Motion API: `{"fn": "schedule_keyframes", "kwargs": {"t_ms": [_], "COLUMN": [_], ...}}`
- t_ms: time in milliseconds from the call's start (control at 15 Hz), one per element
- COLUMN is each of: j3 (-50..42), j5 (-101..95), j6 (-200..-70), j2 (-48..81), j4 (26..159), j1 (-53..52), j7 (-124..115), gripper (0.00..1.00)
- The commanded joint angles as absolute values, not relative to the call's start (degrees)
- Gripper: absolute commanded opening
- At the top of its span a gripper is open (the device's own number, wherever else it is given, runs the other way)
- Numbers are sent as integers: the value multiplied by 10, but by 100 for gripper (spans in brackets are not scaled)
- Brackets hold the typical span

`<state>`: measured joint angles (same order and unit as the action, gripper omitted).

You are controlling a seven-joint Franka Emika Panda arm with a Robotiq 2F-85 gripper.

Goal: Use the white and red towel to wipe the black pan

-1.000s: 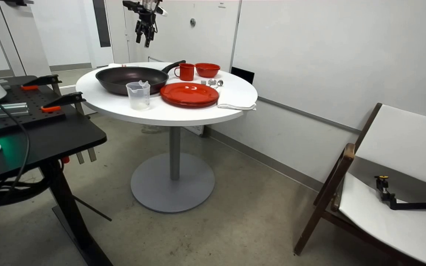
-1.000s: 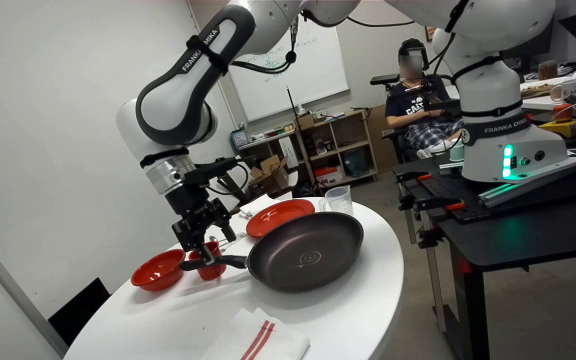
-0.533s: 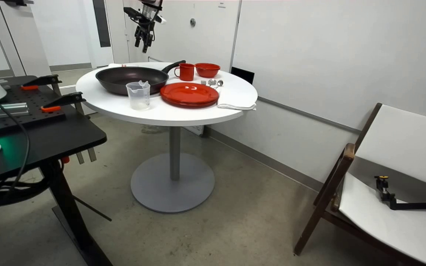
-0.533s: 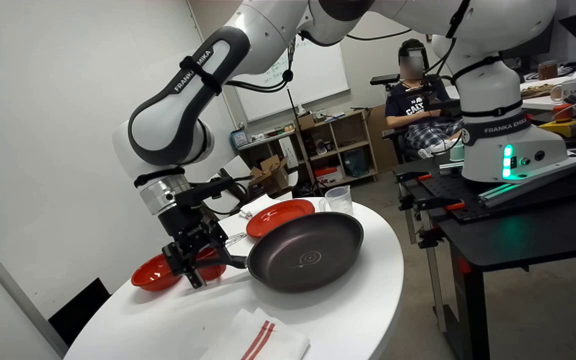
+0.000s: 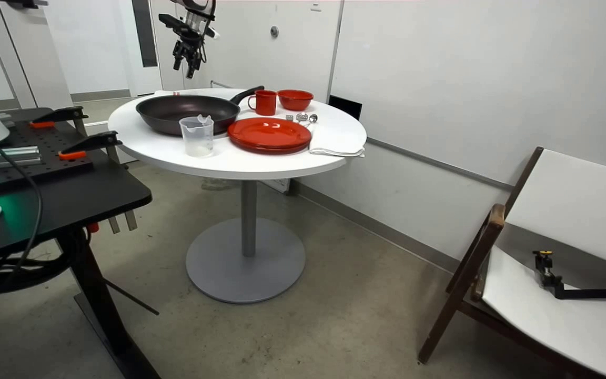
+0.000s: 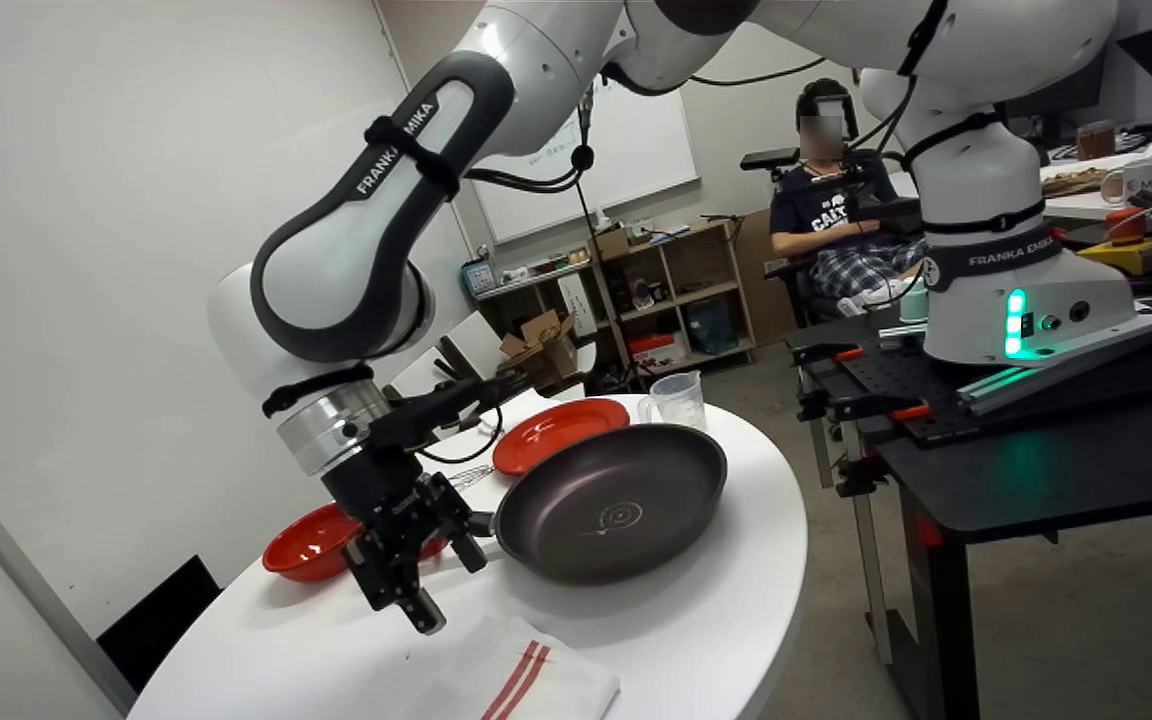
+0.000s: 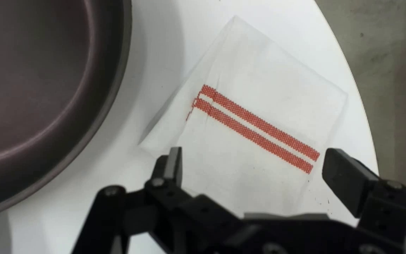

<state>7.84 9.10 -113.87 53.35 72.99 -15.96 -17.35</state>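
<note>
Round white worktop [image 5: 261,164], black frying pan [image 6: 616,500] sitting between the folded red-striped towel [image 7: 259,123] and an upright measuring cup [image 5: 197,139]! Red plate [image 5: 270,133] close by, red mug [image 5: 266,103] next to red bowl [image 5: 295,100], metal utensils [image 5: 302,117], and a folded white cloth [image 5: 336,150] at the edge.

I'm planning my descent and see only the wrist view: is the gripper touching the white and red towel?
Observer: No; in an exterior view the gripper hangs above the towel, a gap between them.
Operator: My view cuts off the black pan. What stands beside its handle?
Observer: A red mug; whether they touch, I can't tell.
Operator: And past the pan, opposite the towel?
Observer: A clear measuring cup stands there, close to the pan.
</note>
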Motion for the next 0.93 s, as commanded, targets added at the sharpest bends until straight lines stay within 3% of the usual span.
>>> {"fn": "schedule_keyframes", "kwargs": {"t_ms": [0,867], "j3": [82,76], "j5": [72,14], "j6": [-1128,-1123], "j2": [534,576], "j4": [739,716], "j1": [-162,-164], "j7": [-114,-18], "gripper": [100,100]}}
